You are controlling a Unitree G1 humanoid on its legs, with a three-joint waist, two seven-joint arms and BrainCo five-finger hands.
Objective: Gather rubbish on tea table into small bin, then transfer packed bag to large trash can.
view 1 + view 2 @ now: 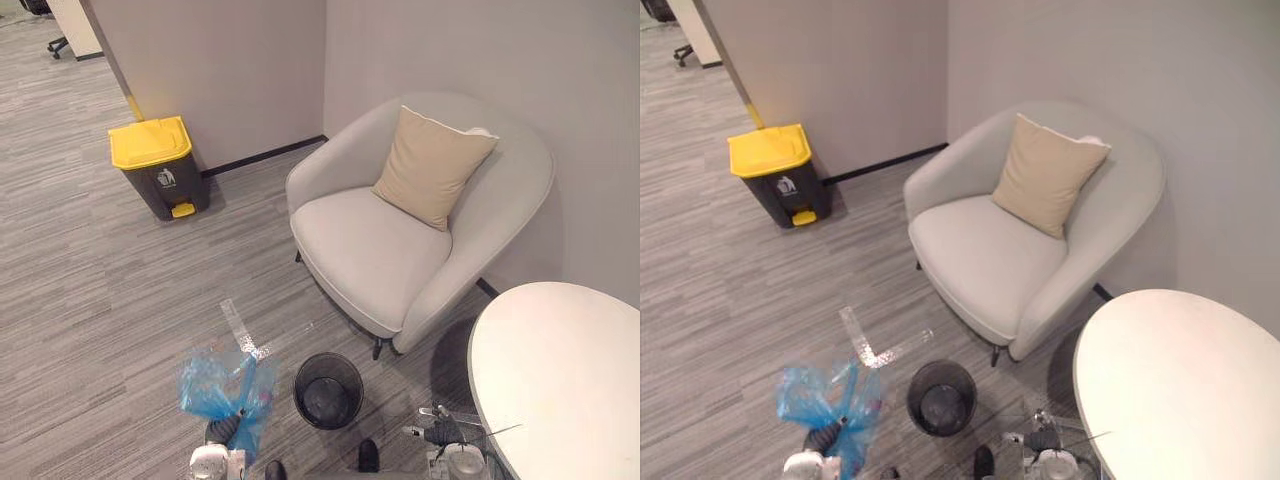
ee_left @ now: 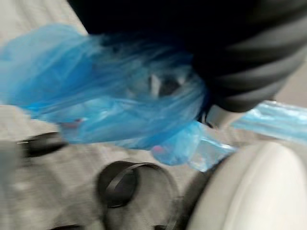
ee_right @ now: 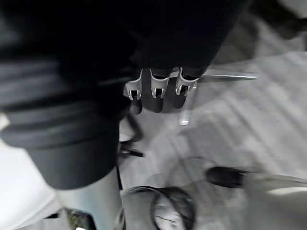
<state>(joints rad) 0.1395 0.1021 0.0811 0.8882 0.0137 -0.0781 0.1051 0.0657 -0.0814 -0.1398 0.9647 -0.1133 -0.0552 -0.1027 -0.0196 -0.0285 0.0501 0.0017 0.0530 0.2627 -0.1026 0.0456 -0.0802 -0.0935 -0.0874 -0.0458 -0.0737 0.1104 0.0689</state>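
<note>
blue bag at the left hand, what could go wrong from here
The blue bag hangs loose at the left hand, so it may slip or spill. The yellow-lidded trash can has its lid shut and stands across the floor. The small black bin sits close by and could be kicked.

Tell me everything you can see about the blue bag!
The blue bag is thin, crinkly plastic that you can partly see through. It is puffed out and wrinkled, and its gathered part is bunched at the robot's left hand. The left wrist view shows a few small pale and pinkish bits inside it. It is out of the small black bin, just to that bin's left, over the grey floor. Its bottom does not touch the floor.
</note>
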